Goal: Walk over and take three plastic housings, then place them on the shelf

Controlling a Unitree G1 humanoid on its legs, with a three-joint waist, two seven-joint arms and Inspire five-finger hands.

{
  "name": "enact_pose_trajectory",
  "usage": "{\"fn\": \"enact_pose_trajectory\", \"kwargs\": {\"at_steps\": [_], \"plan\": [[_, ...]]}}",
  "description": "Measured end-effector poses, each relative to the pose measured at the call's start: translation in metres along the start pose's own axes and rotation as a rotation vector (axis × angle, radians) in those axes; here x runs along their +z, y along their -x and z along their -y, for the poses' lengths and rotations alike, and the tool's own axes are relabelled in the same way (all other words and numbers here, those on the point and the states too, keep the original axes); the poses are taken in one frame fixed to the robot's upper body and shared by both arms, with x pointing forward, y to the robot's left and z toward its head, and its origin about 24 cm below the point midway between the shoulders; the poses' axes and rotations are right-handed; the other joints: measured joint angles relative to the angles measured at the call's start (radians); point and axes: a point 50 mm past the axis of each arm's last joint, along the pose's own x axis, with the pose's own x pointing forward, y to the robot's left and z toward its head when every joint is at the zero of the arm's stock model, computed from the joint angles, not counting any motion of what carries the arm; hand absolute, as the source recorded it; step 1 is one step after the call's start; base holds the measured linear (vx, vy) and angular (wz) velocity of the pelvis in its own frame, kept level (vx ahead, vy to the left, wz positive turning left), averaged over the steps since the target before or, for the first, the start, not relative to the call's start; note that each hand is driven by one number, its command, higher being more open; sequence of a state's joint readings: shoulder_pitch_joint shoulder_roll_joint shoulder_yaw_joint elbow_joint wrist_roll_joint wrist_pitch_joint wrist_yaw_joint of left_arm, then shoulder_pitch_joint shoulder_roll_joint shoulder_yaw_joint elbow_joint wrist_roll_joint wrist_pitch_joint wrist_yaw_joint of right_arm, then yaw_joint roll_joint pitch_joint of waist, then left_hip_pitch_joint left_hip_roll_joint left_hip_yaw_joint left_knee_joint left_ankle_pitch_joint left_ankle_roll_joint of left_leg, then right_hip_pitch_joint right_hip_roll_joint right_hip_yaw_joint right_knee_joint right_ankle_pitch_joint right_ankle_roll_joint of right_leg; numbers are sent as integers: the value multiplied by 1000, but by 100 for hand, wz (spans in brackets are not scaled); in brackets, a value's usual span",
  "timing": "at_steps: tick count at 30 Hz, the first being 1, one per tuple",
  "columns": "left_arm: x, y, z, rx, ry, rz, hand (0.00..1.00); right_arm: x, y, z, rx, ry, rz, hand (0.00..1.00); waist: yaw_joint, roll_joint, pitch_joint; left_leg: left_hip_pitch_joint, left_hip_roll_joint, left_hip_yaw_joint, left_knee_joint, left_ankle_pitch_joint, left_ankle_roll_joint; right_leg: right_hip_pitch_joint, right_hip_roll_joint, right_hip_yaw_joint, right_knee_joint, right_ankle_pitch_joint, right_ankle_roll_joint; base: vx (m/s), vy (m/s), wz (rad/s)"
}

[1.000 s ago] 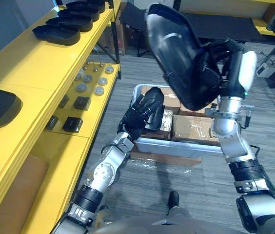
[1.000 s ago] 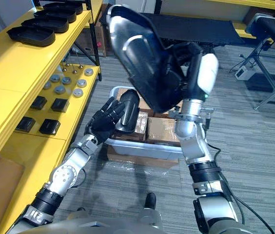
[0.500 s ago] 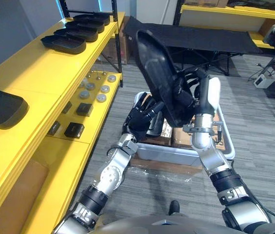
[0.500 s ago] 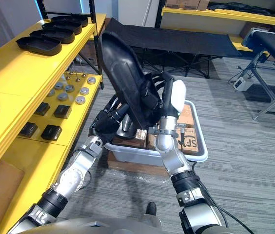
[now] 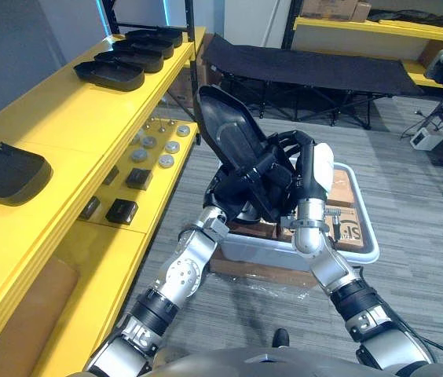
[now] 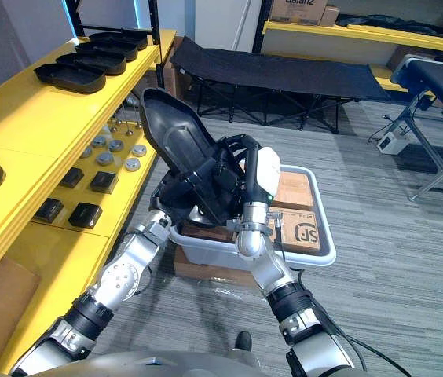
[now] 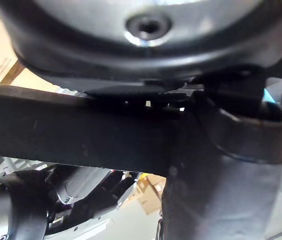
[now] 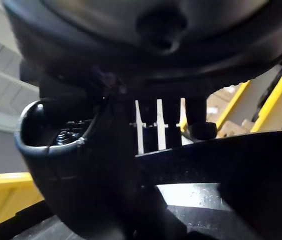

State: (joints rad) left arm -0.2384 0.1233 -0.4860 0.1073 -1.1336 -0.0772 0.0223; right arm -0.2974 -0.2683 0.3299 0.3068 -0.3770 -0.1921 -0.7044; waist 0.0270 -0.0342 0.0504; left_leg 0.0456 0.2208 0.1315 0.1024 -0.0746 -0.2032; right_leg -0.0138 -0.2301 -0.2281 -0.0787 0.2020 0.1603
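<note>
Both eye views look down from the head, sharing the yellow shelf and white bin. The wrist views sit very close behind the left hand and right hand, facing the black housing.

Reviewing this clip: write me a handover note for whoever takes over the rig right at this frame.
Right hand: fingers curled round a black housing, held tilted on end above the grey bin of cartons.
Left hand: low behind that housing, grip hidden.
Yellow shelf, on the robot's left: a row of housings at the far end, a single housing nearer.
Done: one housing in hand.
Left: set it on the shelf. Whether those already there count towards the three cannot be told.
</note>
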Motion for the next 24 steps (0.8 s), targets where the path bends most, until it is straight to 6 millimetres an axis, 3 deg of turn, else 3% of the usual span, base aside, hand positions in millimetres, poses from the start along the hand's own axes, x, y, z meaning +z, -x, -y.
{"fn": "enact_pose_trajectory", "kwargs": {"at_steps": [2, 3, 9, 14, 19, 24], "plan": [[-2, 0, 1, -3, 1, -14, 100, 2, -2, 2, -11, -11, 12, 0, 0, 0, 0, 1, 0, 0, 0, 0, 0, 0, 0, 1, 0, 0, 0, 0, 0, 0], [-3, 0, 1, -5, 2, -20, 0, 4, -3, 3, -17, -19, 22, 0, -1, 0, 0, 1, 0, 1, 0, 0, 0, 0, 0, 2, 0, 0, 0, 0, 0, 0], [-6, -1, 3, 0, -64, -37, 0, 9, -8, 10, -40, -70, 39, 0, -2, 0, 0, 4, 0, 4, -1, -1, 0, -1, 1, 7, 0, 0, 0, 0, 0, -1], [7, 0, -10, 135, -72, 47, 0, 23, -8, 12, -29, -133, 100, 0, -6, 1, 1, 9, -1, 11, -1, -3, 0, -3, 1, 14, 0, 0, 0, 0, 0, -3], [19, 3, -18, 207, -71, 148, 0, 40, -4, 4, 8, -193, 165, 0, -3, 2, 1, 9, -1, 12, -2, -5, 0, -3, 1, 14, 0, 0, 0, 0, 0, 0], [7, 7, -18, 238, -37, 134, 0, 45, 6, -11, 25, -281, 114, 0, -6, 3, 2, 8, -2, 13, -3, -5, 0, -6, 0, 14, -1, 0, 0, 0, 0, 0]]}}
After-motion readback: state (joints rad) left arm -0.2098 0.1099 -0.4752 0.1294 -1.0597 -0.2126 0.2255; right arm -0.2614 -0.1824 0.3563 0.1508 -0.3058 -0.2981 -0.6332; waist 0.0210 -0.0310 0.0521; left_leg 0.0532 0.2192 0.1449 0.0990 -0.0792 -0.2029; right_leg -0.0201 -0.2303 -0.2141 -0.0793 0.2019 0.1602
